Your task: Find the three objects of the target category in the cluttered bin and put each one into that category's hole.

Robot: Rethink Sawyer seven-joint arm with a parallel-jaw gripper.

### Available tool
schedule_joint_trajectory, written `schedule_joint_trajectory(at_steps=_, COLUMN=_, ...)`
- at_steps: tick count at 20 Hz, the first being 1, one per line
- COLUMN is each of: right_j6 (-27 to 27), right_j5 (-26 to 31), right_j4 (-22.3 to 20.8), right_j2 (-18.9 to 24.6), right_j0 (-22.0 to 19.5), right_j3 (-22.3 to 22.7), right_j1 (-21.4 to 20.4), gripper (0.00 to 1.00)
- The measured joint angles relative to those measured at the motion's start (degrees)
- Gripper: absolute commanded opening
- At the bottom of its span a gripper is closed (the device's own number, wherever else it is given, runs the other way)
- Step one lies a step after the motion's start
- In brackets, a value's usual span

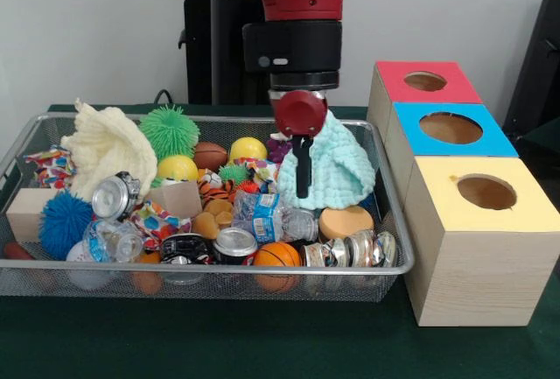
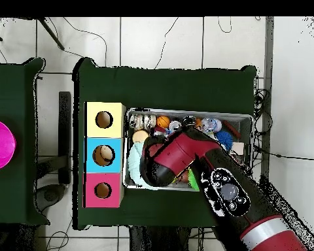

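Observation:
The wire-mesh bin (image 1: 210, 269) is full of clutter. One wrinkly clear water bottle (image 1: 273, 218) with a blue-and-white label lies in the middle of the bin. A second one (image 1: 111, 241) lies at the front left corner. I see no third bottle. My gripper (image 1: 302, 188) hangs over the right part of the bin, just above and behind the middle bottle and in front of a pale blue cloth (image 1: 337, 169). Its fingers are together and hold nothing. The round hole (image 1: 425, 80) in the red-topped box is far right; it also shows in the overhead view (image 2: 103, 190).
Blue-topped (image 1: 451, 128) and yellow-topped (image 1: 486, 192) boxes stand in front of the red one. The bin also holds silver cans (image 1: 115, 196), a yellow cloth (image 1: 107, 147), spiky balls (image 1: 169, 130), a small basketball (image 1: 277, 255), a sponge (image 1: 346, 221) and wooden blocks (image 1: 26, 211).

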Motion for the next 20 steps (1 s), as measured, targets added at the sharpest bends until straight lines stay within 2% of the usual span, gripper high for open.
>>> schedule_joint_trajectory(at_steps=5, right_j6=-18.9, right_j5=0.0, right_j4=-1.0, right_j2=4.8, right_j0=-2.1, right_j3=0.0, right_j1=-1.4, gripper=1.00)
schedule_joint_trajectory(at_steps=8, right_j6=-25.0, right_j5=0.0, right_j4=1.2, right_j2=6.0, right_j0=-3.9, right_j3=0.0, right_j1=-0.8, gripper=1.00)
schedule_joint_trajectory(at_steps=11, right_j6=-26.0, right_j5=0.0, right_j4=4.8, right_j2=5.7, right_j0=-5.7, right_j3=-0.1, right_j1=0.7, gripper=1.00)
schedule_joint_trajectory(at_steps=12, right_j6=-25.5, right_j5=0.0, right_j4=7.9, right_j2=4.5, right_j0=-6.6, right_j3=-0.4, right_j1=2.4, gripper=1.00)
schedule_joint_trajectory(at_steps=14, right_j6=-24.7, right_j5=0.0, right_j4=10.4, right_j2=2.5, right_j0=-6.7, right_j3=-1.1, right_j1=4.3, gripper=1.00)
schedule_joint_trajectory(at_steps=20, right_j6=-20.3, right_j5=0.0, right_j4=13.8, right_j2=-4.5, right_j0=-4.1, right_j3=-2.8, right_j1=8.9, gripper=1.00)
